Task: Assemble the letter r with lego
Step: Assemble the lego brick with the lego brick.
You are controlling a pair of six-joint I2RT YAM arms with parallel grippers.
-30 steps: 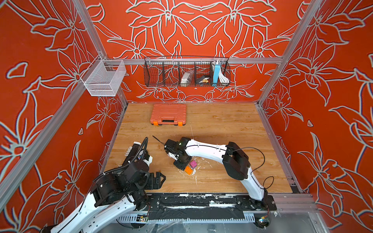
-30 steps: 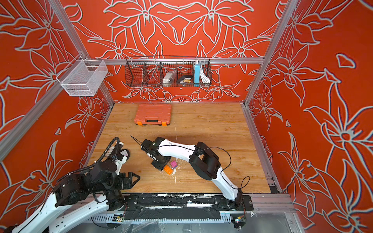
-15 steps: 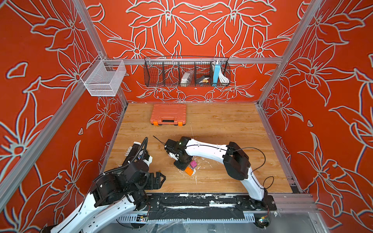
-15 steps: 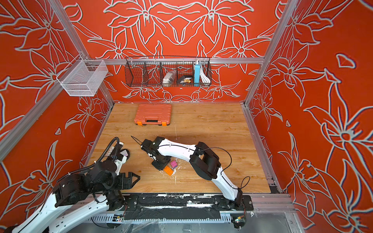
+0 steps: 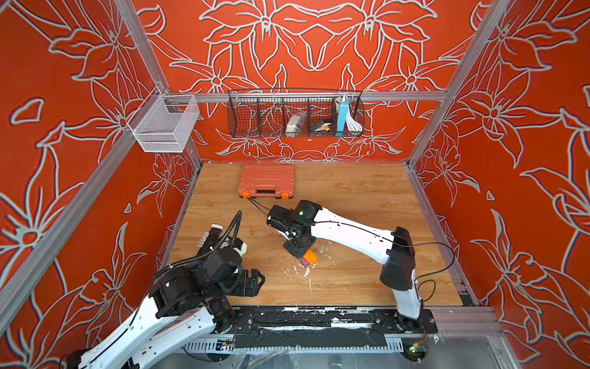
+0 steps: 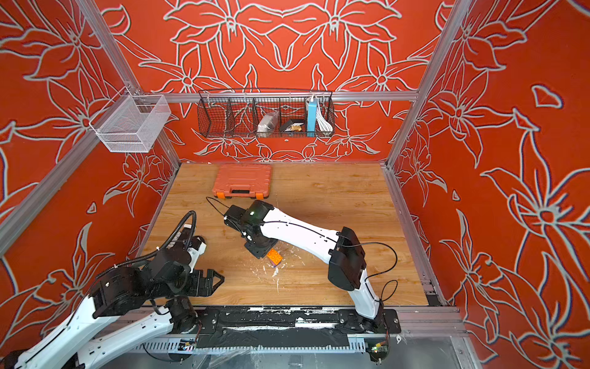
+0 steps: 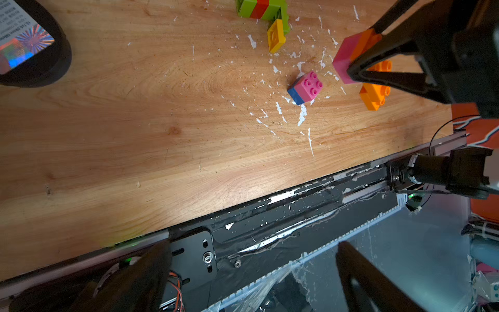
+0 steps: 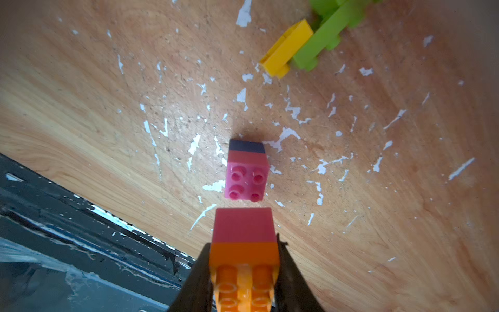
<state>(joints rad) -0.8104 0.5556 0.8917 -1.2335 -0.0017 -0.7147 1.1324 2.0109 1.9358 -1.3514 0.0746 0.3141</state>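
My right gripper [image 8: 244, 259] is shut on an orange lego brick [image 8: 244, 254] with a pink brick [image 8: 243, 225] stuck to its far end. Just beyond that held stack, a pink brick on a blue one [image 8: 247, 175] stands on the wooden table [image 8: 108, 108]. In the left wrist view part of the held orange brick [image 7: 374, 94] shows behind the right gripper [image 7: 359, 67]. A yellow brick [image 7: 276, 35] leans on a green-red-green stack [image 7: 259, 9] farther off. My left gripper [image 7: 251, 275] is open and holds nothing, over the table's front edge. In both top views the right gripper [image 5: 298, 250] hides most bricks.
A salmon-orange toolbox [image 5: 266, 180] lies at the back of the table. A black wire basket [image 5: 295, 116] and a white mesh basket [image 5: 164, 124] hang on the walls. White flecks are scattered on the wood around the bricks. A black rail [image 5: 319, 316] runs along the front edge.
The right gripper's jaws have narrowed onto the orange-and-pink stack. The left arm stands almost where it was, while the right has risen.
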